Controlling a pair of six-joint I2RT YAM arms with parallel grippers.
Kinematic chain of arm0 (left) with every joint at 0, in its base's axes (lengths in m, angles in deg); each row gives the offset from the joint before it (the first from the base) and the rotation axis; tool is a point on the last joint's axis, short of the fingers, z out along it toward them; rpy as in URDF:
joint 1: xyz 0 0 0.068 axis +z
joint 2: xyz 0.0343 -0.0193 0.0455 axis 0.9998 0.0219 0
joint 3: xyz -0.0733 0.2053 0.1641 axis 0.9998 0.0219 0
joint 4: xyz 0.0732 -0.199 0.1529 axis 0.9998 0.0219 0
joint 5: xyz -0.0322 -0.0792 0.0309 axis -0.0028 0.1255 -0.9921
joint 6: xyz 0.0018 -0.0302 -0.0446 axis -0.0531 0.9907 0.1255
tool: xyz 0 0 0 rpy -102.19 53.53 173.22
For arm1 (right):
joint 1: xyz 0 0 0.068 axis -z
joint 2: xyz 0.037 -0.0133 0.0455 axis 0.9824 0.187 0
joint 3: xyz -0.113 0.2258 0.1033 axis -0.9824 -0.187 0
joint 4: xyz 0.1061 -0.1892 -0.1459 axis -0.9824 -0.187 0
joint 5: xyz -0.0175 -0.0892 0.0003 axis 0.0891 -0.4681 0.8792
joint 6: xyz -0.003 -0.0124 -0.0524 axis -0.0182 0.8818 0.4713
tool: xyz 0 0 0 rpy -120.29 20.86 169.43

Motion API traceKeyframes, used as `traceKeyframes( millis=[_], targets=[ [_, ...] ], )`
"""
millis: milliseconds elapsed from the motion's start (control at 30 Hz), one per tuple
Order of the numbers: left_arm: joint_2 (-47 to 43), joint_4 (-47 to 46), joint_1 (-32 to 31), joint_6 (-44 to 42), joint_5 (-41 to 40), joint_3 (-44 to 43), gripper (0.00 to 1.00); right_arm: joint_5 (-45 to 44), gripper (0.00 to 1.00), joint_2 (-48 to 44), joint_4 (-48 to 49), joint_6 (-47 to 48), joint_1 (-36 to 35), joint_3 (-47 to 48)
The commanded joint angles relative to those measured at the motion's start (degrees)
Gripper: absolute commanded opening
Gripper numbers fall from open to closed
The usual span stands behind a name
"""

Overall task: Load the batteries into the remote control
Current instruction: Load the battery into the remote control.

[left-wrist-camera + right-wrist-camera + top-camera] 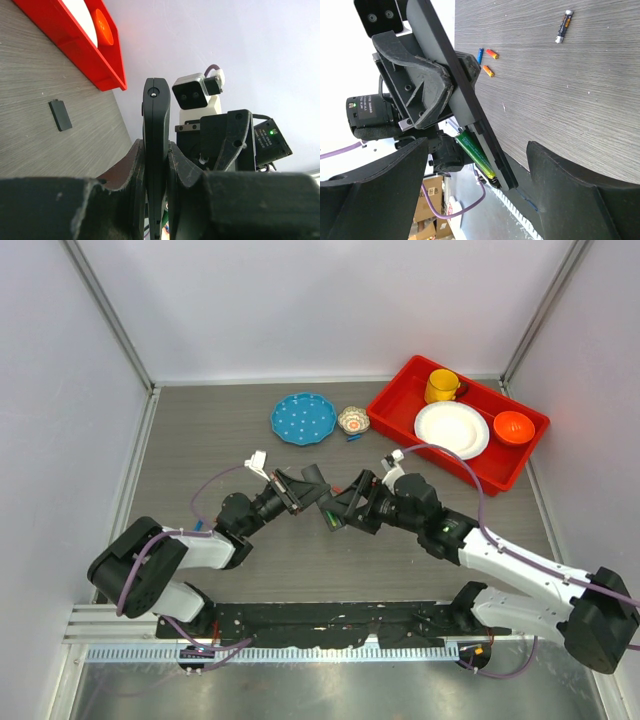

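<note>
My left gripper (pixel 156 165) is shut on the remote control (pixel 156 120), a slim black bar seen edge-on and held off the table. In the right wrist view the remote control (pixel 451 75) slants across the frame. One green battery (pixel 476 154) lies in its open compartment at the lower end. My right gripper (pixel 477 147) is open, its fingers standing wide on either side of that end and touching nothing. A second battery (pixel 563 26), dark with a white tip, lies loose on the table. From above, both grippers meet mid-table around the remote control (pixel 327 505).
A small dark flat cover piece (pixel 60 115) lies on the table. Two orange sticks (pixel 490 62) and a blue one (pixel 480 55) lie nearby. At the back right a red tray (pixel 390 400) holds a yellow cup (pixel 441 386), white plate (pixel 452 429) and orange bowl (pixel 513 427). A blue plate (pixel 304 418) and small bowl (pixel 353 420) sit beside it.
</note>
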State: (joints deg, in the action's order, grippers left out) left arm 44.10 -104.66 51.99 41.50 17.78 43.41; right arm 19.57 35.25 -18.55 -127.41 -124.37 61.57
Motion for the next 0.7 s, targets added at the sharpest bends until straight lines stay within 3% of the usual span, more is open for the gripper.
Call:
traceKeyframes(
  millis=[0, 667],
  targets=[
    [-0.69, -14.71, -0.34, -0.68, -0.43, -0.68, 0.00, 0.14, 0.85, 0.69, 3.25, -1.46, 0.32, -0.33],
    [-0.43, -14.71, -0.69, -0.85, -0.52, -0.77, 0.00, -0.22, 0.79, 2.45, 4.48, -2.07, 1.55, -1.38]
  ],
)
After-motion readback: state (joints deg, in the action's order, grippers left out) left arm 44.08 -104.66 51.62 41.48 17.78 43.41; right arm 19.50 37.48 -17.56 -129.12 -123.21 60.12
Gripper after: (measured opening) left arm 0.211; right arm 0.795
